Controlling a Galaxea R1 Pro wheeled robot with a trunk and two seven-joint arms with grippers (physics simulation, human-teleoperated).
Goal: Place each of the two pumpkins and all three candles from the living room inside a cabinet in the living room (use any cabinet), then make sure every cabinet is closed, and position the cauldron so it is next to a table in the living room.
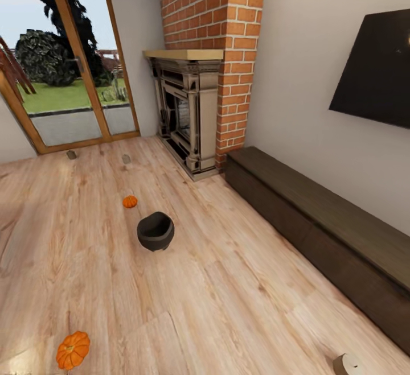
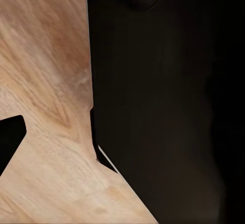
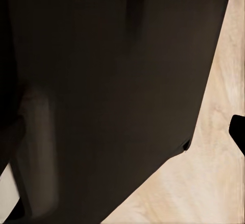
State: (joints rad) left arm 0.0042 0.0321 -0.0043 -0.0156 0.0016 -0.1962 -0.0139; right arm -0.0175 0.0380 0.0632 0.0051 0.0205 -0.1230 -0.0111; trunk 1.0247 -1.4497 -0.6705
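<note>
On the wood floor lie two orange pumpkins, one in the middle point(image 1: 130, 201) and one close by at the lower left point(image 1: 73, 350). The black cauldron point(image 1: 155, 231) stands upright between them. Two small grey candles point(image 1: 72, 154) point(image 1: 126, 159) sit near the glass door. A third stubby candle point(image 1: 347, 363) stands at the bottom right, in front of the cabinet point(image 1: 319, 224), whose drawer fronts are all closed. My left gripper point(image 2: 122, 142) and right gripper point(image 3: 122, 132) hang over the floor beside my dark body. One fingertip of each shows at a frame edge point(image 2: 10, 137) point(image 3: 238, 132), with nothing held.
A brick chimney with a fireplace point(image 1: 188, 113) stands at the cabinet's far end. A glass door point(image 1: 68, 79) fills the back left wall, and a dark TV point(image 1: 376, 73) hangs above the cabinet. Open floor stretches between me and the things.
</note>
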